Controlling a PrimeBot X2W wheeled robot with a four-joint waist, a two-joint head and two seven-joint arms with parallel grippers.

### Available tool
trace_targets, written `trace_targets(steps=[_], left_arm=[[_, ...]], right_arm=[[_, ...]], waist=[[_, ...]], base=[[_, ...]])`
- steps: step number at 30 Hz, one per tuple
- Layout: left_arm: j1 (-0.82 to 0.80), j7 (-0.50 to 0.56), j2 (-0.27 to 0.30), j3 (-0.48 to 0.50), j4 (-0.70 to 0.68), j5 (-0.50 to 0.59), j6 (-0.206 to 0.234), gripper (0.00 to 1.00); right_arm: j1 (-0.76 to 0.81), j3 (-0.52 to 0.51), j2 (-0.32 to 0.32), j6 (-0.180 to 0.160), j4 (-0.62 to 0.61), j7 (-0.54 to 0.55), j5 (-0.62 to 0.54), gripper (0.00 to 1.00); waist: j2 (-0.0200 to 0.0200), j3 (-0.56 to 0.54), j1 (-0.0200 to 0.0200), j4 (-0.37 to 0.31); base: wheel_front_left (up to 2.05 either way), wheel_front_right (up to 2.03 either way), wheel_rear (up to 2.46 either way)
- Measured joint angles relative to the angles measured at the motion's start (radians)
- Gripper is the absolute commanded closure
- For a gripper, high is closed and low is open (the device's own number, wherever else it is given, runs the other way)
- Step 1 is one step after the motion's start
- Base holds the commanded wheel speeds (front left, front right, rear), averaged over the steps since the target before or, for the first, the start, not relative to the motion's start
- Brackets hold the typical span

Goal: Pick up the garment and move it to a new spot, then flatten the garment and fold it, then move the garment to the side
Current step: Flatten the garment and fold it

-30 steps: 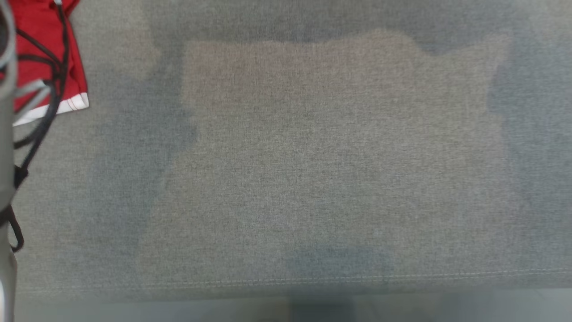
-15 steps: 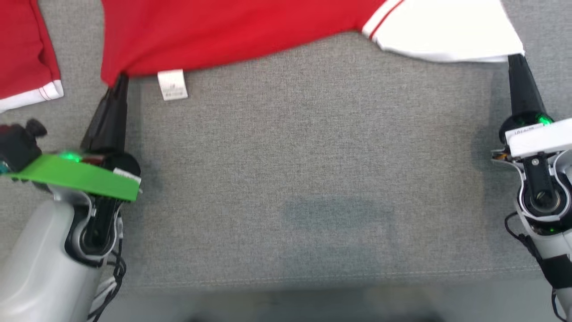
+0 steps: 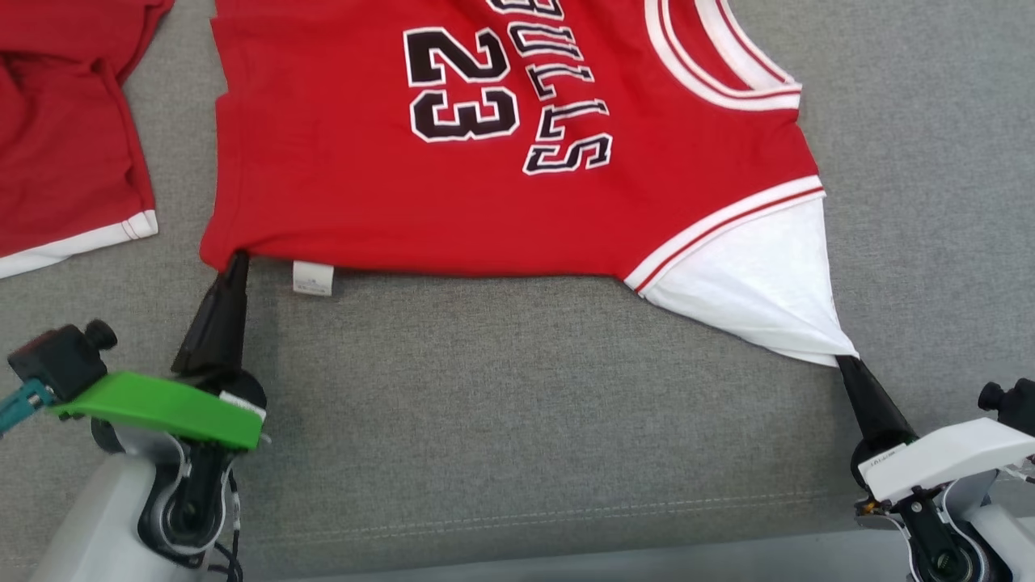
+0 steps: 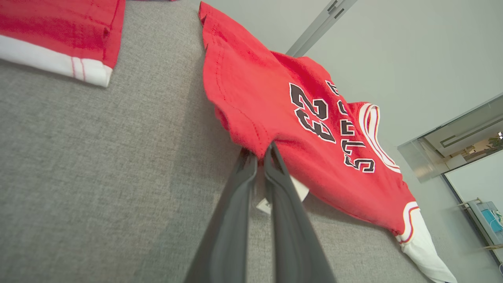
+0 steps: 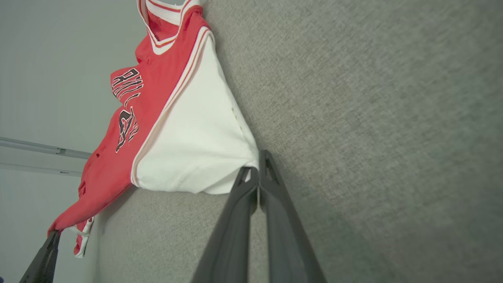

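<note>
**Surface, near edge.** Grey woven upholstery (image 3: 525, 404) with a stitched seam (image 3: 566, 511) running left to right along the near side.

**Left gripper (image 3: 237, 263), near left.** The fingers are clamped on the red hem corner of the jersey (image 3: 501, 162). A white care label (image 3: 313, 277) hangs just beside the grip.

**Right gripper (image 3: 845, 364), near right.** The fingers are pinched together on the tip of the jersey's white sleeve (image 3: 752, 299), which is pulled to a point.

**Jersey, centre to far.** Red basketball jersey with "23" and "BULLS" lettering, lying sideways with the hem to the left and the neckline to the far right. The near edge is stretched between the two grips. This two-corner hold probably keeps the cloth taut so it spreads flat rather than bunching, which would suit the flattening step.

**Second red garment (image 3: 65, 162), far left.** White-trimmed and lying apart from the jersey, untouched.

**Room.** Beyond the surface are a pale wall (image 4: 393, 47) and a glazed opening (image 4: 463, 137).
</note>
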Motion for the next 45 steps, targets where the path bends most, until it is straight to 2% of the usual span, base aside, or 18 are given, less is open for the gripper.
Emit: trace_targets(steps=[6,11,17,22,29,36,45], left_arm=[[0.117,0.085,0.067,-0.093,-0.028,0.000,0.000,1.00],[0.149,0.137,0.084,-0.133,-0.053,-0.004,0.000,1.00],[0.164,0.173,0.116,-0.130,-0.076,-0.032,0.000,1.00],[0.208,0.199,0.153,-0.107,-0.102,-0.073,0.000,1.00],[0.231,0.248,0.207,-0.093,-0.161,-0.115,0.000,1.00],[0.297,0.269,0.219,-0.099,-0.196,-0.139,0.000,1.00],[0.311,0.268,0.242,-0.076,-0.209,-0.168,0.000,1.00]], right_arm=[[0.041,0.000,-0.044,0.019,-0.017,0.009,0.003,1.00],[0.096,-0.003,-0.061,0.026,-0.035,0.013,0.015,1.00],[0.169,0.031,-0.109,0.035,-0.050,0.060,0.017,1.00],[0.181,0.019,-0.148,0.034,-0.068,0.063,0.011,1.00],[0.217,0.014,-0.172,0.047,-0.136,0.098,0.043,1.00],[0.286,0.064,-0.213,0.064,-0.182,0.177,0.081,1.00],[0.295,0.044,-0.245,0.063,-0.201,0.185,0.085,1.00]], waist=[[0.0000,-0.059,0.0000,-0.006],[0.0000,-0.073,0.0000,0.003],[0.0000,-0.077,0.0000,0.037],[0.0000,-0.080,0.0000,0.049],[0.0000,-0.075,0.0000,0.055],[0.0000,-0.066,0.0000,0.050],[0.0000,-0.069,0.0000,0.026]], base=[[0.00,0.00,0.00],[0.00,0.00,0.00],[0.00,0.00,0.00],[0.00,0.00,0.00],[0.00,0.00,0.00],[0.00,0.00,0.00],[0.00,0.00,0.00]])
